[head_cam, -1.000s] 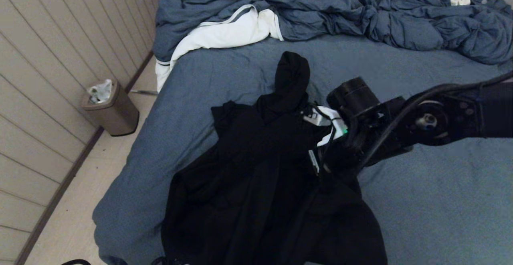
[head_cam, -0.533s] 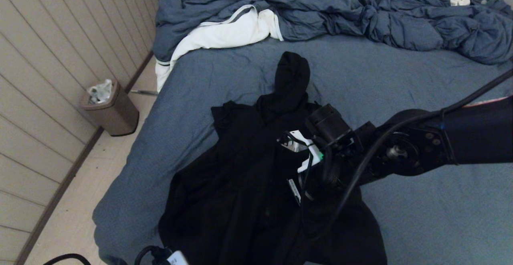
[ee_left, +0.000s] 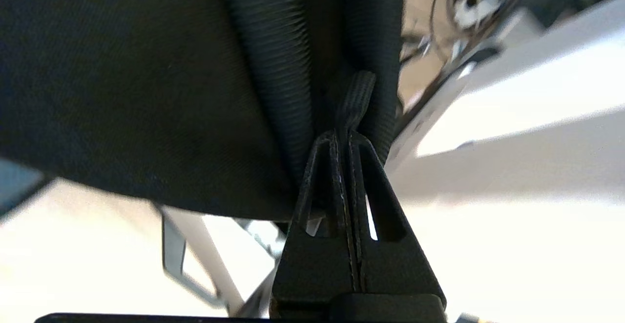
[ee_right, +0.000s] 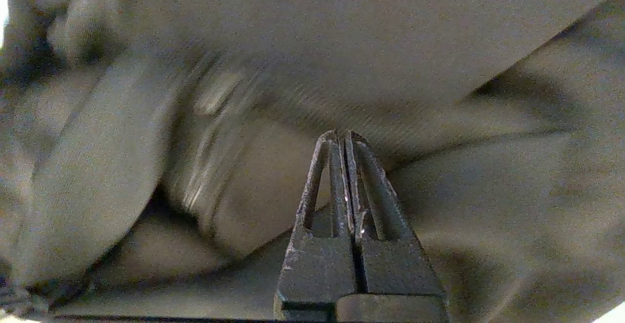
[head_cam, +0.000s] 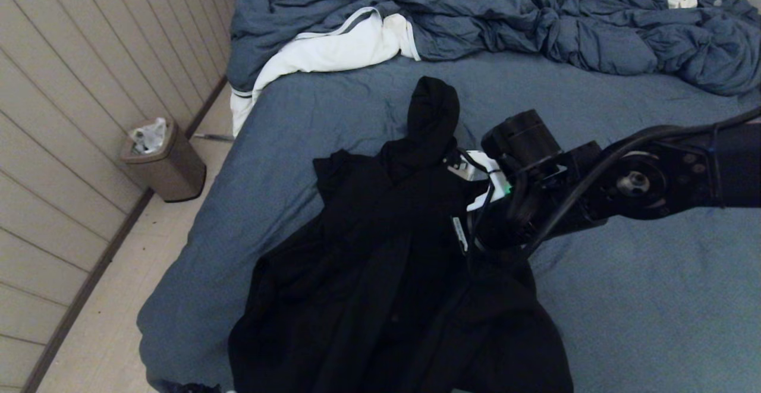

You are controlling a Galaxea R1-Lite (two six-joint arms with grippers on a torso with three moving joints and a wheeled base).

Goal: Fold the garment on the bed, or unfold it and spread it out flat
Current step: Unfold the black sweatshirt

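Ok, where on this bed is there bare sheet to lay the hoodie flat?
Bare sheet lies right of the hoodie, below the right arm, and a strip between hood and comforter. The head end is crowded, with a white cloth too.

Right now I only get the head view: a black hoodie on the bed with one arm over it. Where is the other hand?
Observer: The left wrist view shows it. The left fingers are shut on a ribbed edge of the hoodie, and a strip of the ribbing pokes out past their tips.
Operator: And the arm I can see, is its hand open?
Observer: No. In the right wrist view the right fingers are pressed together, tips against the hoodie's fabric. I cannot tell whether any cloth is caught between them.
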